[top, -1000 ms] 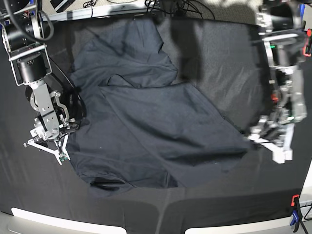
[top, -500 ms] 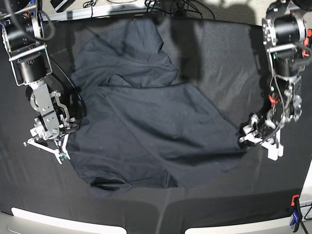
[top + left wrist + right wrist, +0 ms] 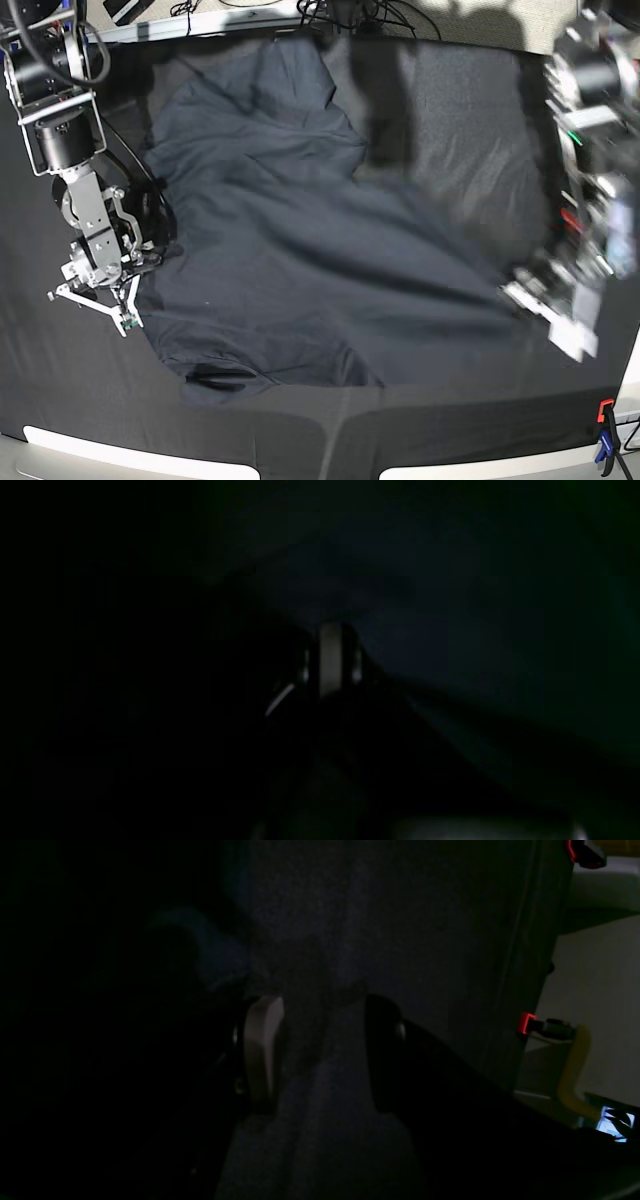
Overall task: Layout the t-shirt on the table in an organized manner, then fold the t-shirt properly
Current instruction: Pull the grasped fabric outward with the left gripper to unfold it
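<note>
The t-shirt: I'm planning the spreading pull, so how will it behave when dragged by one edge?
The t-shirt lies in soft folds and overlapping layers, so it is probably floppy and will drape. Its slight sheen suggests it may slide on the table; the bunched far part may lag.

Both arms are silver-grey metal with black cylindrical joint housings and black cables; the right gripper has thin pale fingers, the left arm shows blurred.

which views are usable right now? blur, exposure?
Base view: well lit, but the left end effector and the dark navy-charcoal cloth t-shirt near it are motion-blurred. Left wrist view: almost black. Right wrist view: underexposed, pale finger discernible.
</note>
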Robot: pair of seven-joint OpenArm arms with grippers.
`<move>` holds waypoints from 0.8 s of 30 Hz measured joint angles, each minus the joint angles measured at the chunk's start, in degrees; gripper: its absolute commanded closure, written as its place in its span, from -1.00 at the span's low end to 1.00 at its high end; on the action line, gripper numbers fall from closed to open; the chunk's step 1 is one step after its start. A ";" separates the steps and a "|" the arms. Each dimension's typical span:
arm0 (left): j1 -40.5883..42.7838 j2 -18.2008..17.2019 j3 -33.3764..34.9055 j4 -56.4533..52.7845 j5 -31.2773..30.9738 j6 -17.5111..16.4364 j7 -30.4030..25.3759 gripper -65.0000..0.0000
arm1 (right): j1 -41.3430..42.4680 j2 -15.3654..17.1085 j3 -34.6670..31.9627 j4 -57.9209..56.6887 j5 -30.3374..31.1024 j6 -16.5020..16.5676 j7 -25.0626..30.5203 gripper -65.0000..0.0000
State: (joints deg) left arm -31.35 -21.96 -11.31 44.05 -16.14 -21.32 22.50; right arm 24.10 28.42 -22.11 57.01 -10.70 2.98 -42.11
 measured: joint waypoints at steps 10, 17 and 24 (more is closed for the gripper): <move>-12.55 -7.23 8.04 0.02 12.11 11.02 -8.96 1.00 | 0.00 0.13 0.00 0.00 0.17 -0.02 -5.86 0.20; -13.88 -7.56 18.91 0.02 12.44 11.98 -10.10 0.45 | 0.00 0.02 0.00 0.00 0.17 -0.02 -5.75 0.20; -13.77 -7.87 20.68 0.02 14.56 11.98 -9.29 0.24 | 0.00 0.02 0.00 0.00 0.20 -0.02 -5.77 0.20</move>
State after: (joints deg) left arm -45.12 -29.82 9.37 44.07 -1.58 -9.34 13.21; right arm 24.10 28.45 -22.11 57.01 -10.50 2.96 -47.88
